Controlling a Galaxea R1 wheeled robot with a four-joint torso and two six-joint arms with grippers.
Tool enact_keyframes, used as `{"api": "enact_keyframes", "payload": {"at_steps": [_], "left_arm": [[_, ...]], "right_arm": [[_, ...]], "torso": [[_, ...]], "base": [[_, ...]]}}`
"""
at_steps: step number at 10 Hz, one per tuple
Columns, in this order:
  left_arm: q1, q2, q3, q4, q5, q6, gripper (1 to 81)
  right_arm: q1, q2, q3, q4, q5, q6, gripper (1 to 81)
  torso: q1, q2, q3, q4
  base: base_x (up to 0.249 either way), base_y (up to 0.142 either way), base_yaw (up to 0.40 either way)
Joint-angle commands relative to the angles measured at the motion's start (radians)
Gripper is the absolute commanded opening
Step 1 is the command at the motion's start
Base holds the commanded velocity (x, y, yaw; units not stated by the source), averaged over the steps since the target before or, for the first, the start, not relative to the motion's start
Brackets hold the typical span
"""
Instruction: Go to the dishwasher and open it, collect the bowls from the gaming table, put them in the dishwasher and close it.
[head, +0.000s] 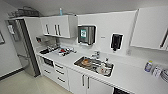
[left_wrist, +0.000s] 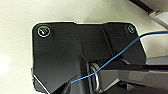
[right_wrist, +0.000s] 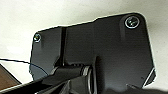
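I face a white kitchenette from above. A dark strip (head: 120, 91) shows under the counter (head: 132, 76) at the picture's lower edge, right of the white cabinet doors (head: 85, 82); I cannot tell whether it is the dishwasher. The gaming table and the bowls are out of view. Both wrist views look down past the robot's own dark plate at a pale floor (left_wrist: 20, 15), and I cannot make out either gripper's state.
A steel sink (head: 93, 65) holding dishes is set in the counter. Drawers (head: 59, 72) and a dark built-in appliance (head: 48, 61) lie to its left, then a tall steel fridge (head: 27, 50). Wall cabinets (head: 58, 26) and dispensers (head: 86, 35) hang above. Open floor (head: 22, 85) lies at lower left.
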Motion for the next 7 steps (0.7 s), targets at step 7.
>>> {"api": "enact_keyframes", "payload": {"at_steps": [7], "left_arm": [[-0.052, -0.014, 0.001, -0.004, 0.046, -0.001, 81.1]], "right_arm": [[0.048, 0.002, -0.003, -0.061, -0.061, 0.002, 81.1]], "torso": [[0.001, 0.0, 0.0, 0.0]], "base": [[0.0, 0.0, 0.352]]}}
